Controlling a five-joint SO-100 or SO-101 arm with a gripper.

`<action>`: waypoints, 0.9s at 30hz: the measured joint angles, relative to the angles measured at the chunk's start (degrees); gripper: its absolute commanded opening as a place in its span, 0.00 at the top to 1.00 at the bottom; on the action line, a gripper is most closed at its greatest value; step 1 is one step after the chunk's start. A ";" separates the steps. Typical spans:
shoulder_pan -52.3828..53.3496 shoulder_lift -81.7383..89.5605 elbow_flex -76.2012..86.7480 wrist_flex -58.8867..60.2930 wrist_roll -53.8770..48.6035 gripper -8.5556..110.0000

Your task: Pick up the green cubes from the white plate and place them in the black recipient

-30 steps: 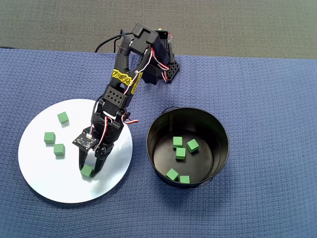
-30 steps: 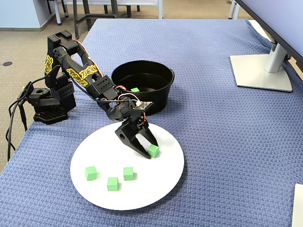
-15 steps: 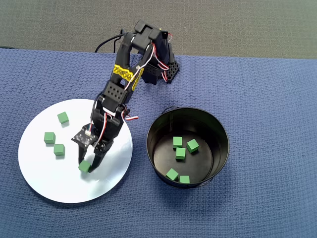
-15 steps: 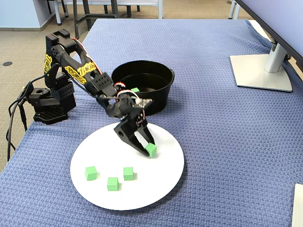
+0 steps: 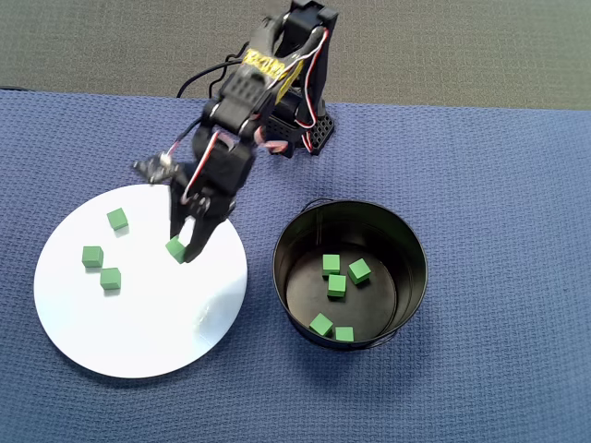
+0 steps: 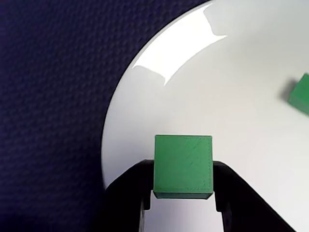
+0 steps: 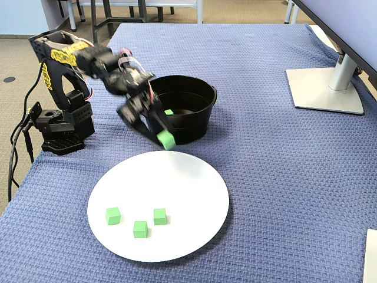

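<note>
On the white plate (image 7: 194,224), nearest in the fixed view, 3 green cubes (image 7: 140,229) are left to move. Above the plate's far edge, the claw (image 7: 162,137) is closed on 1 cube (image 5: 175,248), lifted clear. Behind it the black recipient (image 5: 411,277) already holds 5 cubes. I judge the way to its rim is open, but the tall wall needs clearance.

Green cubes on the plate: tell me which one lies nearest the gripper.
The uppermost loose cube in the overhead view; the other two lie farther left of the gripper.
</note>
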 measured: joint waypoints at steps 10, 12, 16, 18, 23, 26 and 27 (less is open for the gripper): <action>-19.51 15.21 -8.96 24.08 34.37 0.93; -25.66 17.49 -8.35 24.70 39.46 0.93; -38.67 20.92 -1.41 21.88 48.69 0.93; -43.86 21.45 2.64 19.34 52.65 0.93; -49.92 20.04 9.40 12.74 57.04 0.72; -50.54 19.86 11.78 10.55 56.69 0.70; -50.45 19.86 11.78 10.20 56.25 0.70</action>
